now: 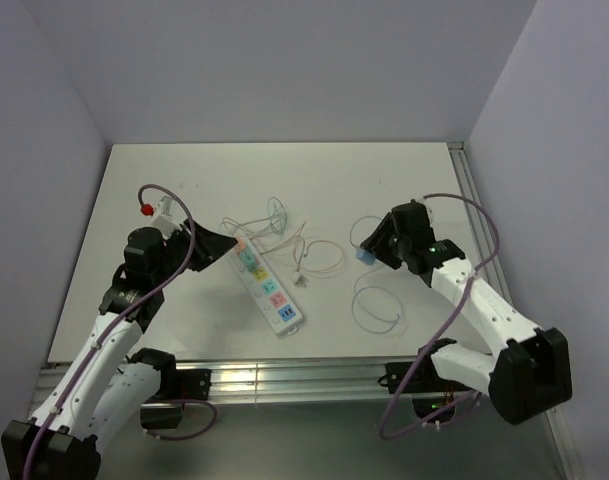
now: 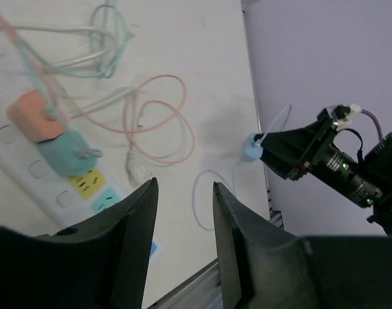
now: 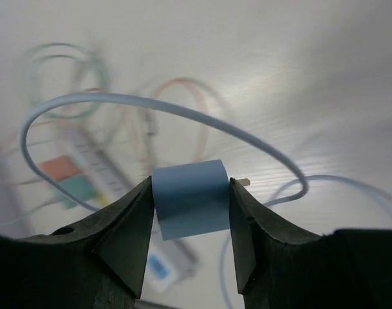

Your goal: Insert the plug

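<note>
Right gripper (image 1: 370, 250) is clamped on the blue plug (image 3: 190, 199) at 3 o'clock of the power strip (image 1: 271, 288), well apart from it. Left gripper (image 2: 183, 193) sits at the strip's 11 o'clock end, jaws apart, nothing between them. In the gap lie a pink cable loop (image 1: 322, 256) and a white lead (image 1: 302, 268); orange plug (image 2: 33, 116) and teal plug (image 2: 68, 151) occupy the strip's far sockets, green cable (image 1: 275, 212) at its 12 o'clock, blue cable (image 1: 376, 305) coiled at 6 o'clock of the right gripper. Surface is a white table (image 1: 384, 180) with an aluminium rail (image 1: 284, 378) on the near edge and plain pale-lilac walls on three sides.
</note>
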You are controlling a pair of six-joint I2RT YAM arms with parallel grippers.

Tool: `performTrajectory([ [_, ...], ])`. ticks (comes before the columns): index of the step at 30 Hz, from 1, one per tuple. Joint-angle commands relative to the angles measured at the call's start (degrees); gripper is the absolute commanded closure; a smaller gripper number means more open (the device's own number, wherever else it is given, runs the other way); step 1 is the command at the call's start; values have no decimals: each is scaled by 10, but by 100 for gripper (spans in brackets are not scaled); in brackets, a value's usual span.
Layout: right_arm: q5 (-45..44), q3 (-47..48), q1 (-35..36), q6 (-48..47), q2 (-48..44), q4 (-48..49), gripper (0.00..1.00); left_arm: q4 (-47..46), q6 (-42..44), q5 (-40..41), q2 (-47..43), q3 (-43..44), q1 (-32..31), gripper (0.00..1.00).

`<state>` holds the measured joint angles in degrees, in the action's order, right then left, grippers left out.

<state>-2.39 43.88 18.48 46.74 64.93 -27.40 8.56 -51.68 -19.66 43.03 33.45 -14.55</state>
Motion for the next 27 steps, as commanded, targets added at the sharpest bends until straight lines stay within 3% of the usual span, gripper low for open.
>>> performTrajectory([
  [1, 168, -40, -2, 176, -59, 155, 100, -67, 28, -24, 9, 60, -36, 55],
  [2, 195, -70, -1, 248, -64, 189, 100, -61, 35, 19, 24, 71, -76, 54],
  [5, 249, -88, 16, 343, -64, 272, 100, -50, 54, 67, 63, 114, -167, 55],
  [12, 145, -40, 120, 403, -100, 248, 100, -96, 86, 194, 128, 145, -331, 55],
  [13, 135, -43, 129, 416, -113, 248, 100, -99, 93, 251, 134, 149, -349, 55],
  [17, 101, -69, 162, 485, -140, 261, 100, -133, 121, 350, 152, 146, -439, 55],
  [20, 85, -76, 171, 508, -154, 255, 100, -148, 130, 401, 166, 144, -477, 54],
  [27, 55, -71, 201, 526, -168, 240, 100, -147, 118, 449, 206, 160, -501, 54],
])
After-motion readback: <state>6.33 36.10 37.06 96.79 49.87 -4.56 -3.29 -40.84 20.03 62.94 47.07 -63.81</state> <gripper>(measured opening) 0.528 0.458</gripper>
